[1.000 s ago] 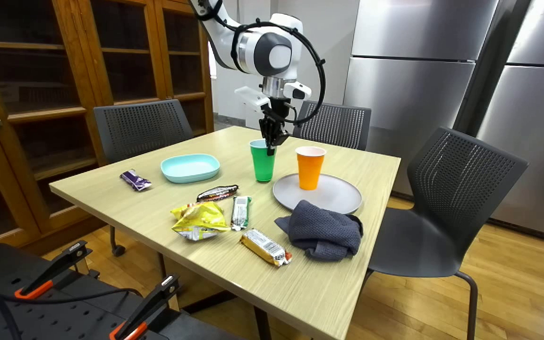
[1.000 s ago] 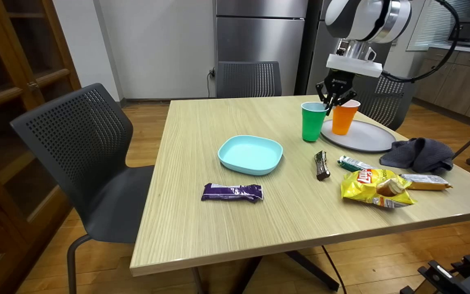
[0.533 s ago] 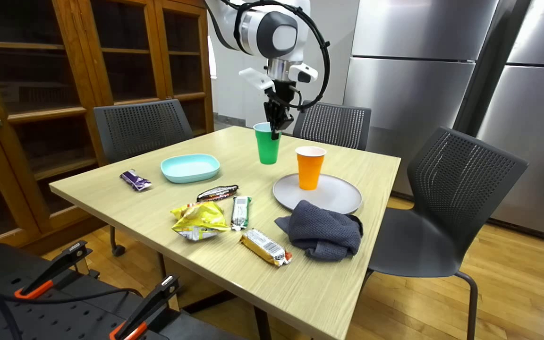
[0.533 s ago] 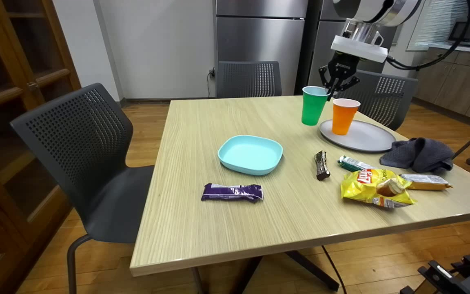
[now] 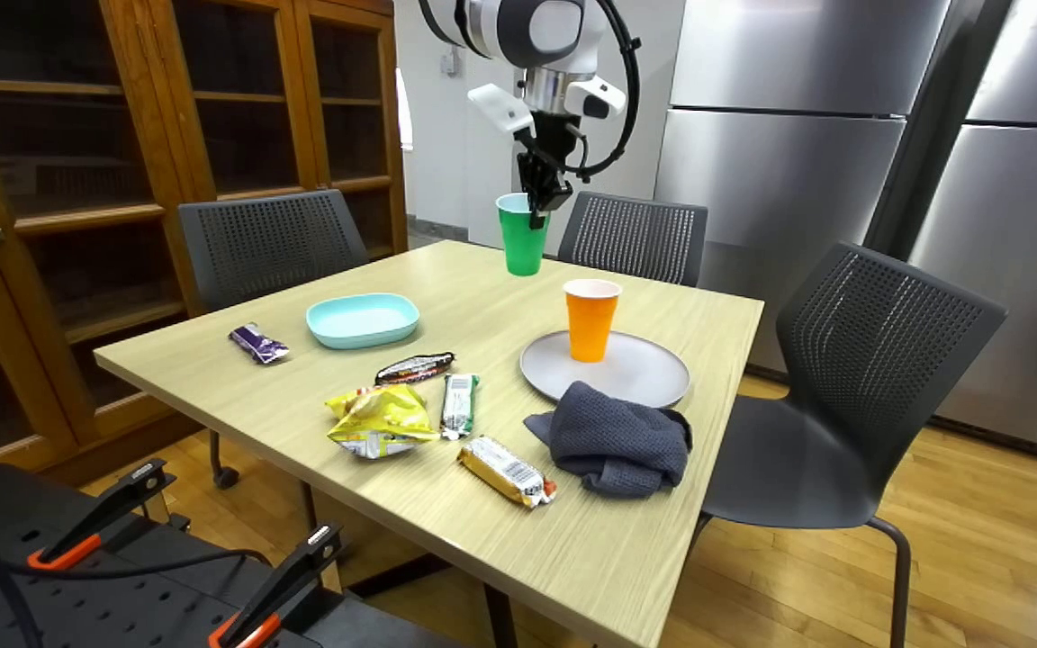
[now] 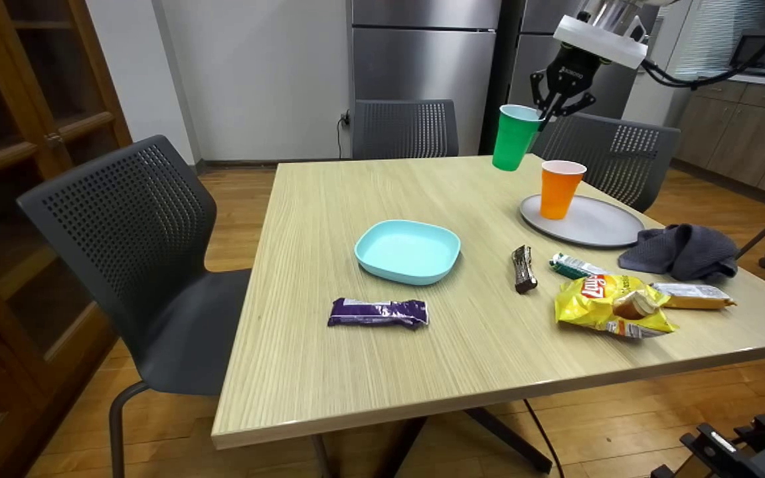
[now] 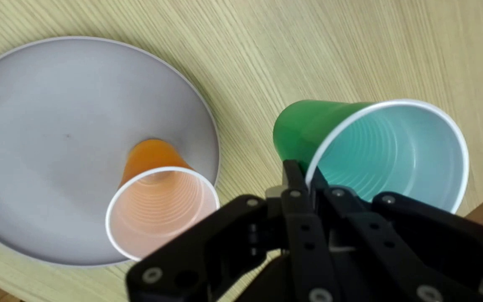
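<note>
One green cup (image 6: 514,145) is held by the jaws. We find the jaws closed on the cup's wall at the rim: in the wrist view, one jaw sits inside the cup and the other outside. We note that the green cup is raised clear of the bench (image 6: 303,372), mouth up and leaning slightly. In an exterior view, it appears against the bench's far right corner; in the wrist view, it shows beside the grey plate (image 7: 65,167) and apart from it.

We locate the other items as follows. An orange cup (image 5: 590,322) stands upright on the grey plate, off centre. In both exterior views, the plate lies near the right edge of the bench. A dark towel (image 5: 619,445) is bunched just beside the plate, along the same edge. A turquoise dish (image 6: 409,252) rests well apart from the plate. In an exterior view, we see a purple bar (image 6: 378,313) between the dish and the bench's near edge. A dark-wrapped bar (image 6: 524,269) lies between the dish and a green-and-white bar (image 5: 459,405). A yellow chip bag (image 6: 611,307) lies toward the near edge, with a gold bar (image 6: 694,297) just beside it. Dark chairs (image 5: 793,459) stand around the bench.
</note>
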`<action>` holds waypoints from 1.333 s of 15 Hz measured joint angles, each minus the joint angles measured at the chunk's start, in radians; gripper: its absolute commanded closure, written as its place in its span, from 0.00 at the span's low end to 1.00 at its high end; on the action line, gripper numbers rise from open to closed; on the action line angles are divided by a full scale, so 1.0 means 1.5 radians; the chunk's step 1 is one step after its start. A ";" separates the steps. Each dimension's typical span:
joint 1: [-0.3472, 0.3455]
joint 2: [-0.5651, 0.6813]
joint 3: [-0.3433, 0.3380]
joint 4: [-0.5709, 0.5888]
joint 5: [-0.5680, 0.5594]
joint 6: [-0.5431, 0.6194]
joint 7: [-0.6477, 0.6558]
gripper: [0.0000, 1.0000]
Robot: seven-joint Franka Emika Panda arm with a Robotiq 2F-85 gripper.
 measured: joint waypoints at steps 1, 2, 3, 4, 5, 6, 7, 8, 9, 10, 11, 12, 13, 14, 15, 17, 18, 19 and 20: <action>-0.003 -0.007 0.000 0.000 0.002 -0.001 0.000 0.99; -0.005 -0.013 -0.002 0.000 0.002 -0.001 0.000 0.99; -0.007 -0.018 -0.004 0.001 0.002 -0.001 0.001 0.99; -0.009 -0.023 -0.007 0.001 0.002 -0.001 0.002 0.99; -0.010 -0.028 -0.011 0.001 0.002 -0.001 0.003 0.99; -0.013 -0.032 -0.015 0.002 0.002 -0.001 0.004 0.99; -0.015 -0.037 -0.018 0.002 0.002 -0.001 0.006 0.99; -0.020 -0.041 -0.019 0.003 0.003 -0.001 0.007 0.99; -0.024 -0.045 -0.021 0.003 0.006 -0.001 0.010 0.99; -0.029 -0.049 -0.022 0.004 0.010 -0.001 0.012 0.99; -0.034 -0.052 -0.025 0.004 0.016 -0.001 0.015 0.99; -0.039 -0.056 -0.028 0.005 0.021 -0.001 0.020 0.99; -0.044 -0.058 -0.031 0.006 0.025 -0.001 0.026 0.99; -0.049 -0.059 -0.036 0.008 0.029 -0.001 0.032 0.99; -0.055 -0.059 -0.040 0.010 0.034 -0.001 0.039 0.99; -0.064 -0.060 -0.051 0.012 0.038 0.000 0.054 0.99; -0.068 -0.060 -0.056 0.013 0.038 0.000 0.061 0.99; -0.073 -0.061 -0.061 0.013 0.038 0.000 0.065 0.99; -0.078 -0.061 -0.065 0.013 0.038 -0.001 0.068 0.99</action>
